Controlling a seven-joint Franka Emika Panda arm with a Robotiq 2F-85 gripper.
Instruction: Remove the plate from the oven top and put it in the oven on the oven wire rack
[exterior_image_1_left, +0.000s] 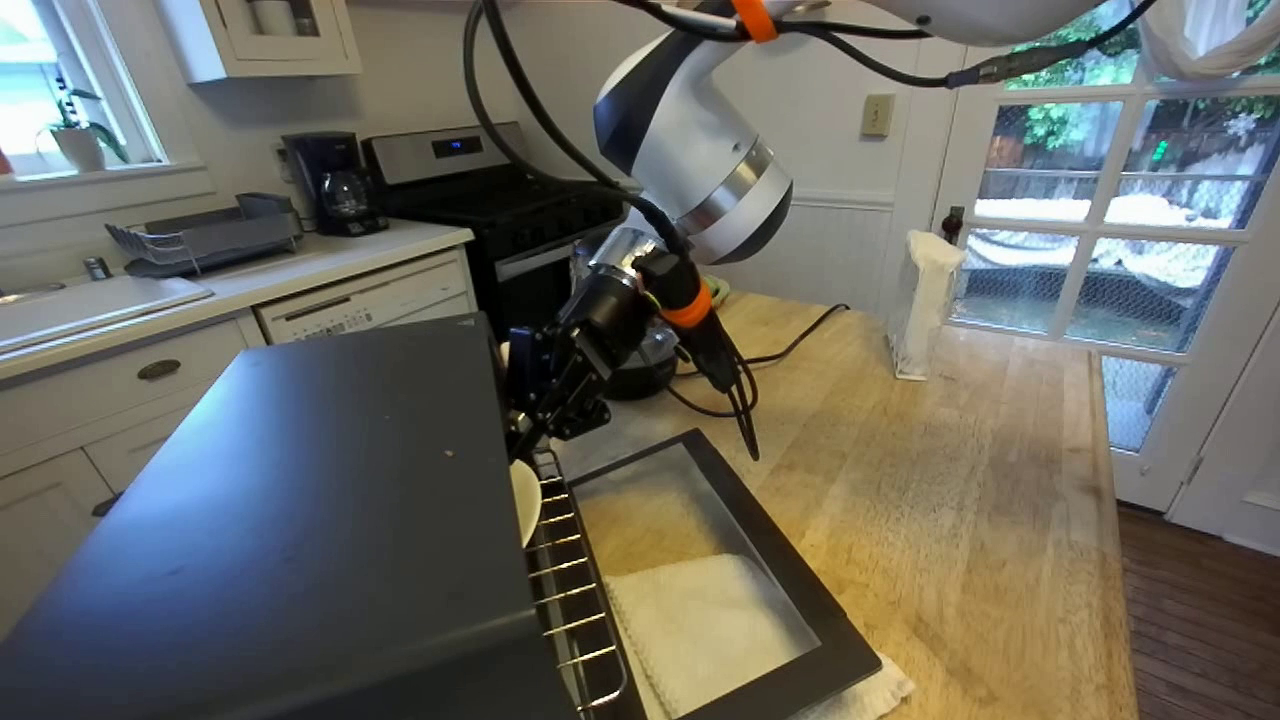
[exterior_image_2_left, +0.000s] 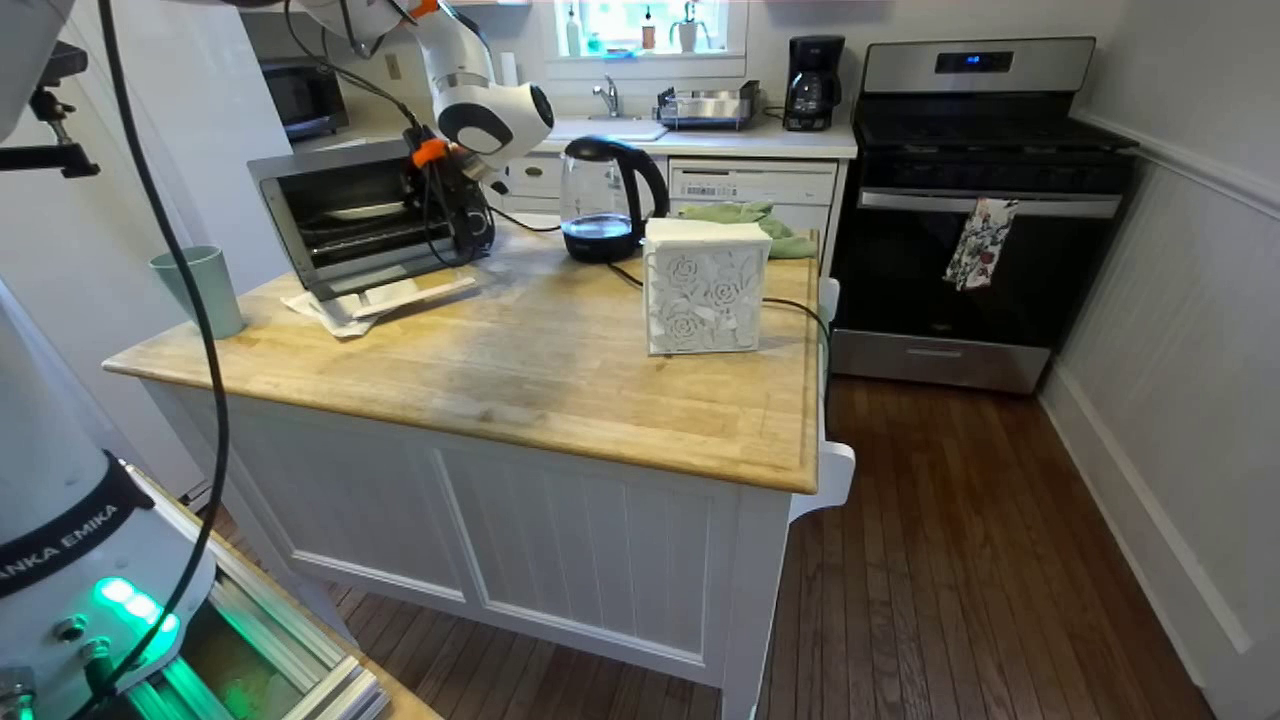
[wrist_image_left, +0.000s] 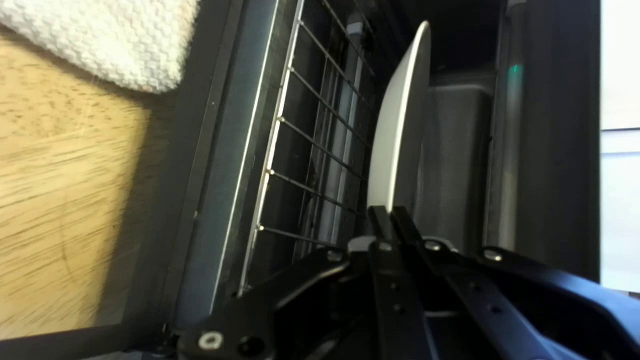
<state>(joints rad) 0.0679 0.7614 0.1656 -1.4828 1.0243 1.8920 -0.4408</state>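
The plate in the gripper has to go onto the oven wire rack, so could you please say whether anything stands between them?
Nothing visible does: in the wrist view, the gripper holds the plate by its rim, over the oven wire rack, whose visible wires carry nothing. The part behind the plate is hidden.

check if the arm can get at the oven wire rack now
Likely yes: the door lies open, and the claw holds the plate partly inside the oven, above its wire rack.
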